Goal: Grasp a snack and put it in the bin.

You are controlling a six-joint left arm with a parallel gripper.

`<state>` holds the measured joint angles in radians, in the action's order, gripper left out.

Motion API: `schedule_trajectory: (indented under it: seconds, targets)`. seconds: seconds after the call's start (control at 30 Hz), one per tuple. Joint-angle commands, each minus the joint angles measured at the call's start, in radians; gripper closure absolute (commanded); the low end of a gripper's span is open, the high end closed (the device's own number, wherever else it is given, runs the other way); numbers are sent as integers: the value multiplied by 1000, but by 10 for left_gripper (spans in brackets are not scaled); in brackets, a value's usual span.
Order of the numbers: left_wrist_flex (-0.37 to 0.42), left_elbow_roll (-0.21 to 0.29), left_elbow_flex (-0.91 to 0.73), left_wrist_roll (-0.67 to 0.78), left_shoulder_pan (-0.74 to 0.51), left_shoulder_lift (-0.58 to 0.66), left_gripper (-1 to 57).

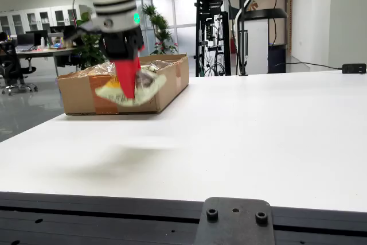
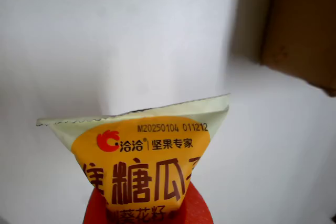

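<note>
Side view first: your arm hangs above the white surface (image 1: 258,136) with its red claw (image 1: 127,84) pointing down and pinching a snack packet (image 1: 133,91), pale with a yellow-orange face. The packet is clear of the surface; a soft shadow lies on the surface beneath the claw. Both packet and claw are blurred in this view, so you cannot read finer detail there. Just behind the claw, and extending to its left and right as this view shows it, sits an open cardboard bin (image 1: 169,87) with crinkled wrappers showing over its rim. Whether the packet is over the bin's opening or in front of its near wall cannot be told from here.

Claw-mounted view: the snack packet (image 2: 142,166) fills the lower middle, serrated top edge uppermost, with printed Chinese characters and a stamped code. The red fingers (image 2: 197,208) close on its lower part. A brown edge of the bin (image 2: 307,30) lies up and to the right of the claw.
</note>
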<state>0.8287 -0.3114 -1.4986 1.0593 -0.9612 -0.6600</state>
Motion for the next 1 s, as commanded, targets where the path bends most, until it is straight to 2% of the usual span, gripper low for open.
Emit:
schedule_trajectory:
  seconds: [0.03, 0.3, 0.53, 0.67, 1.0]
  targets:
    - [34, -48, 0, -11, 31, 89, 533]
    - [56, -101, 1, -47, 98, 202, 543]
    - [23, -119, 23, -83, 164, 235, 541]
    - [11, -122, 104, -138, 196, 194, 541]
    - [58, -122, 407, -284, 285, 16, 538]
